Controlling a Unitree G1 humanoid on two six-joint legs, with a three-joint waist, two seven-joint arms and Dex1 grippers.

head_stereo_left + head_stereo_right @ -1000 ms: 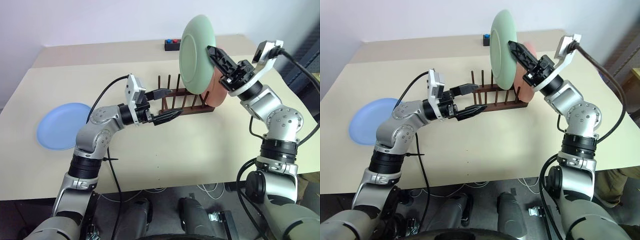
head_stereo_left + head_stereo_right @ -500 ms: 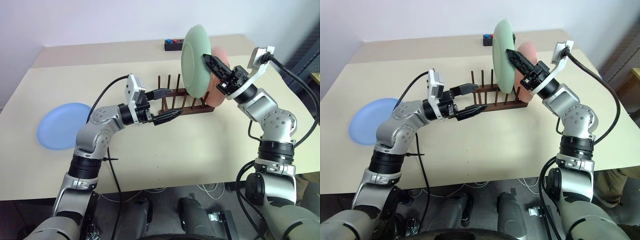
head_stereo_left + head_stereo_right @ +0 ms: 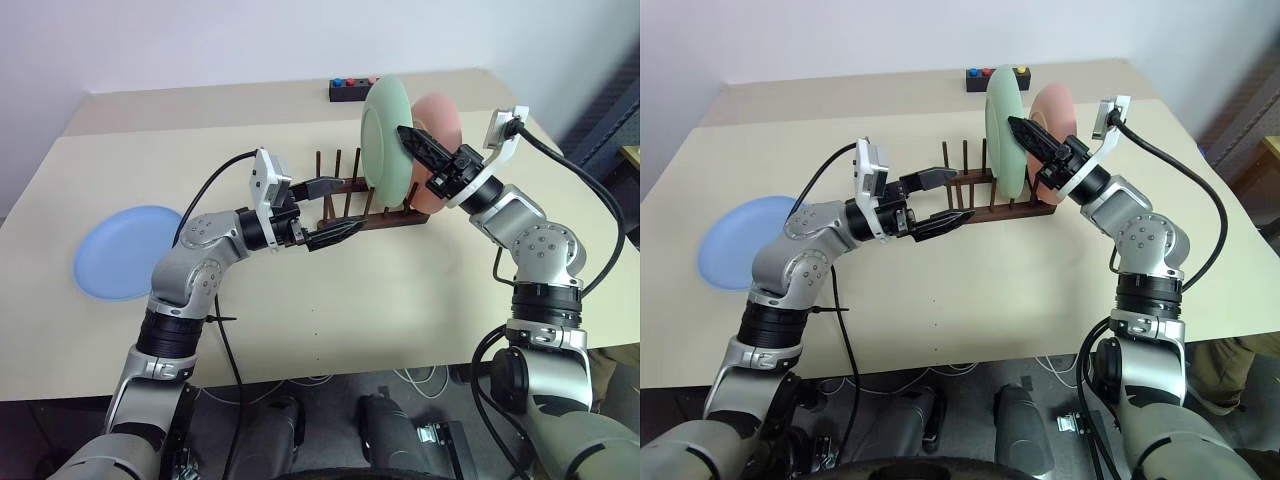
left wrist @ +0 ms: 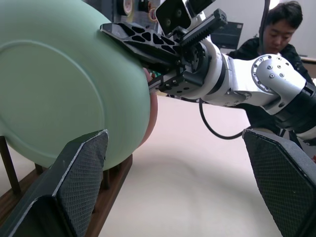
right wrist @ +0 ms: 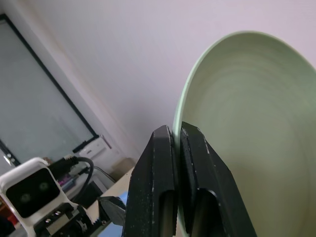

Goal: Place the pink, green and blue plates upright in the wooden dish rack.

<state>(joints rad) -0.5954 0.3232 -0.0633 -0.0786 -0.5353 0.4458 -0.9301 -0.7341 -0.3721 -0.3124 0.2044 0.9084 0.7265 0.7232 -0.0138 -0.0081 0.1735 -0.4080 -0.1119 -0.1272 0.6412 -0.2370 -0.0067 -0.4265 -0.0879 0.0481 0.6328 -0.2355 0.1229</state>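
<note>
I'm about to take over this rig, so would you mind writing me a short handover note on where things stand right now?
Right gripper: shut on the rim of the green plate, holding it upright among the pegs of the wooden dish rack, beside the pink plate; whether it is fully seated I cannot tell.
Left gripper: open, empty, hovering at the rack's left end.
Done: pink plate stands upright at the rack's right end.
Left: seat and release the green plate, then fetch the blue plate, which lies flat on the table at the left.
</note>
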